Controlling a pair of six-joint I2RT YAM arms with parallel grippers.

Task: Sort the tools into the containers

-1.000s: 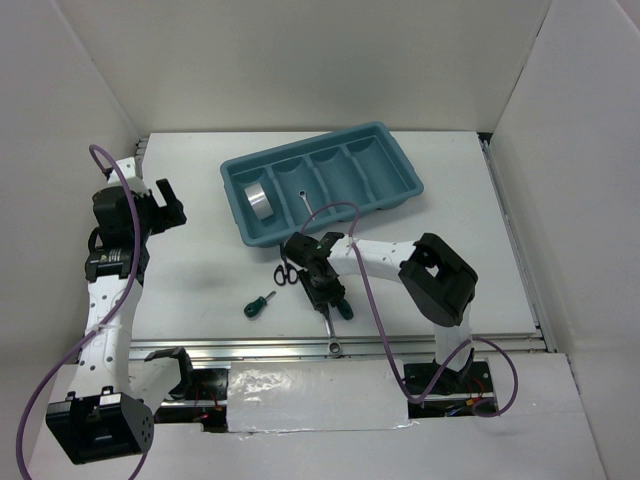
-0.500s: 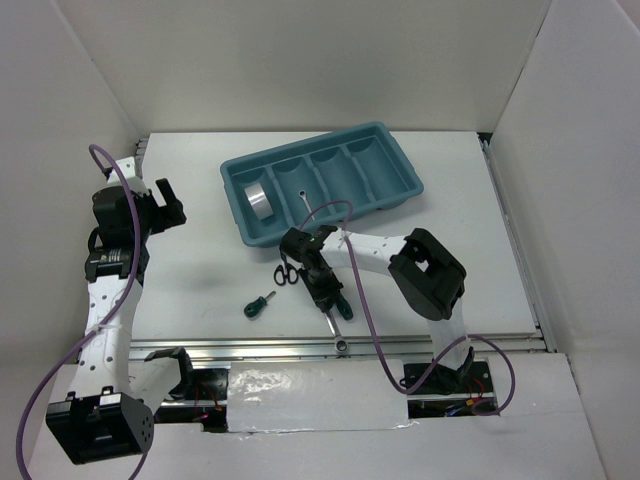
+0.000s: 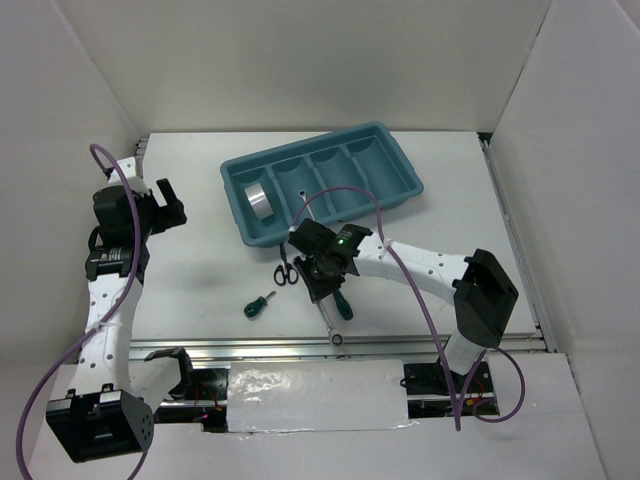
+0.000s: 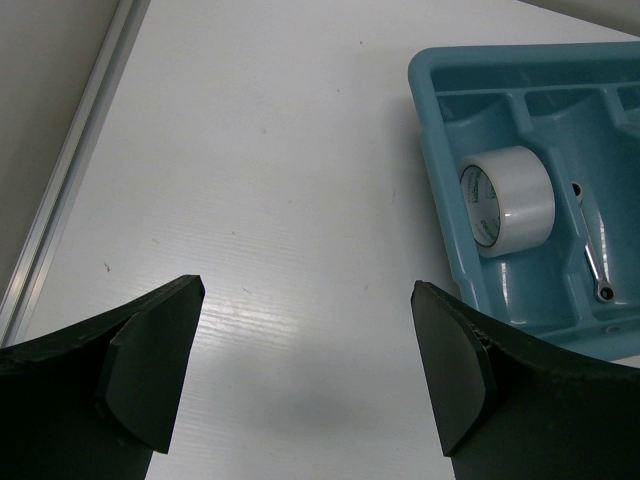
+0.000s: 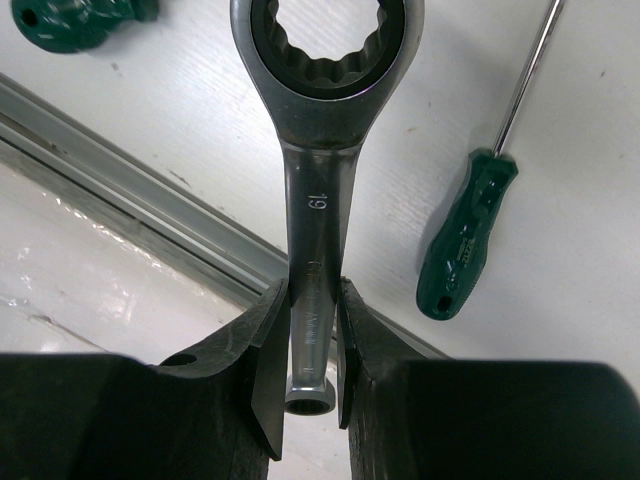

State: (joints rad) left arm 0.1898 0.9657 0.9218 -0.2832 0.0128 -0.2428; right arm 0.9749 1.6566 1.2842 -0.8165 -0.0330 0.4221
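The right gripper is clamping the long wrench by its shank near the front rail, possibly lifted, for transfer to the tray. The left gripper is idling wide open.

From where I stand I count one teal tray with four compartments, one tape roll, two wrenches, the short wrench and the long wrench, two green-handled screwdrivers, the stubby screwdriver and the long screwdriver, and one pair of scissors.
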